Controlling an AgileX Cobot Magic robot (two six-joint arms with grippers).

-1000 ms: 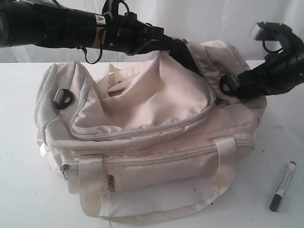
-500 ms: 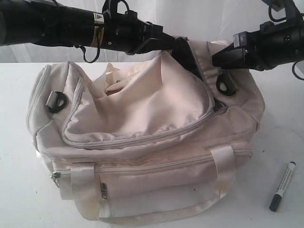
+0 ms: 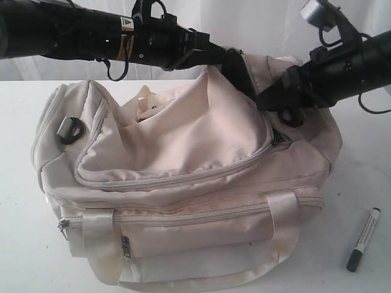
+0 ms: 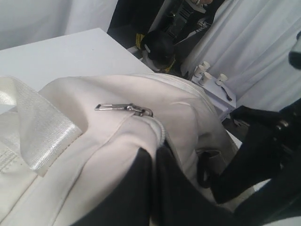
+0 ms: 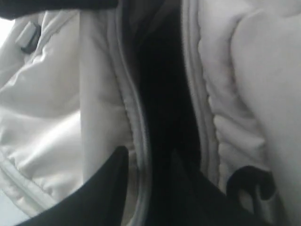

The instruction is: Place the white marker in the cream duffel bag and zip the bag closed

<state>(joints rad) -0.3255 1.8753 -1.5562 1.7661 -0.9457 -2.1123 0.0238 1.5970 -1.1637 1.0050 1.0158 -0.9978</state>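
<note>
Slumping soft cream duffel bag; slim white marker nearby, perhaps plastic.

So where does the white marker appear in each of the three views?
Exterior view: the white marker lies on the table at the lower right, apart from the cream duffel bag.
Left wrist view: not in it.
Right wrist view: not in it.
Shared landmark: the bag's grey zipper.

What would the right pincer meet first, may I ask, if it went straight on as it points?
Most likely the open zip edge of the bag, just ahead of the right pincer; depth is unclear.
</note>
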